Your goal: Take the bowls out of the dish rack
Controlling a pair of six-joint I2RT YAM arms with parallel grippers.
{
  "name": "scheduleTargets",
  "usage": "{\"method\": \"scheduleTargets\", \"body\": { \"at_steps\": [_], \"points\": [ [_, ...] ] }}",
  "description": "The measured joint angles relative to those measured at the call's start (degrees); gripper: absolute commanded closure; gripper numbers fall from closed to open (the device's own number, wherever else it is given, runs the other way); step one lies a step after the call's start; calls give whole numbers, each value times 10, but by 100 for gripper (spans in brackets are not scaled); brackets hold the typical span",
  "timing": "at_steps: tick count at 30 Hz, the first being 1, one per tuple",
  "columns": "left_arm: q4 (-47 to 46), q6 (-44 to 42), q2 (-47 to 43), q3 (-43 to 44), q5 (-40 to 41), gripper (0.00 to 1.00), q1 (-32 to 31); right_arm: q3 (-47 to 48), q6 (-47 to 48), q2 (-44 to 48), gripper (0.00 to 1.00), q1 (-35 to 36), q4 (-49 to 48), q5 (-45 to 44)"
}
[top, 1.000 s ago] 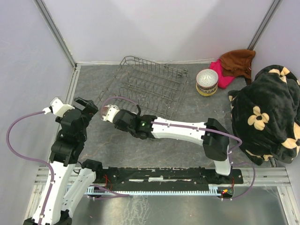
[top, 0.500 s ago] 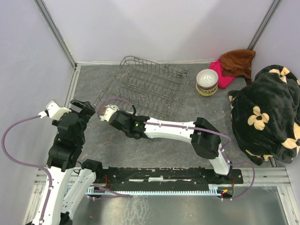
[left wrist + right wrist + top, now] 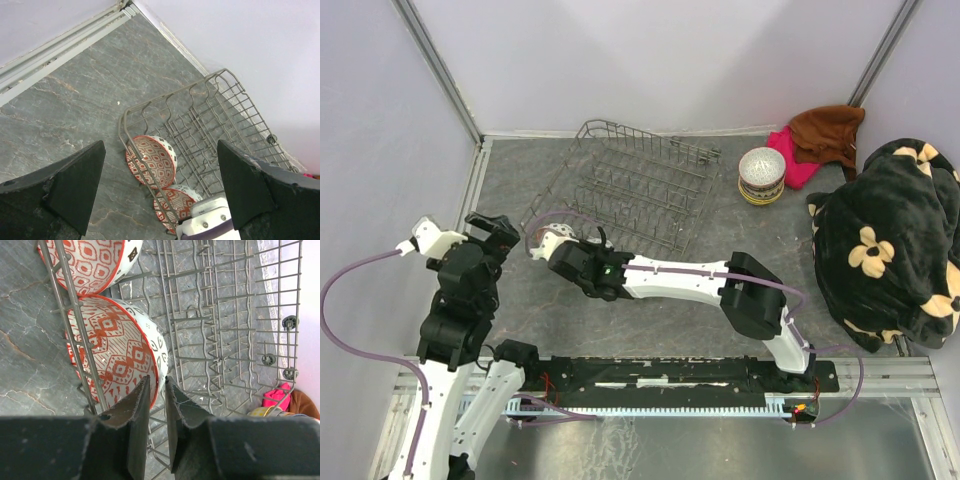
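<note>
Over at middle left of the overhead view: left claw (image 3: 494,230), spread wide and empty, just beside the dish rack (image 3: 640,180). Centre of the right wrist view: right claw (image 3: 157,385), pinched narrow on the rim of the lower bowl (image 3: 117,355), on edge in the rack's corner, just beside the upper bowl (image 3: 95,262). Both white with red diamond patterning, barely visible from overhead. Overhead, upper right, and at the right wrist view's lower right edge: stacked bowls (image 3: 761,175), outside the rack.

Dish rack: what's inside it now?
Two red-patterned bowls stand on edge at the dish rack's left end: a first bowl and a second bowl, its rim gripped by the right pincer. No other bowl shows. From above, the right arm mostly hides both.
</note>
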State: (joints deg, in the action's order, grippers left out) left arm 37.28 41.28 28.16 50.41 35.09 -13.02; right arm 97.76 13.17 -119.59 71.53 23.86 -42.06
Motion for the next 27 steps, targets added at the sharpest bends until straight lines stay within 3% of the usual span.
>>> {"method": "scheduleTargets", "body": {
  "at_steps": [5, 17, 27],
  "points": [
    [3, 0, -8, 7, 10, 1, 0, 0, 7, -16, 77, 1, -10, -16],
    [5, 0, -43, 14, 40, 1, 0, -2, 23, -23, 99, 3, -30, -46],
    [9, 0, -47, 14, 53, 1, 0, -22, 49, -24, 99, 11, -63, -79]
  ]
}}
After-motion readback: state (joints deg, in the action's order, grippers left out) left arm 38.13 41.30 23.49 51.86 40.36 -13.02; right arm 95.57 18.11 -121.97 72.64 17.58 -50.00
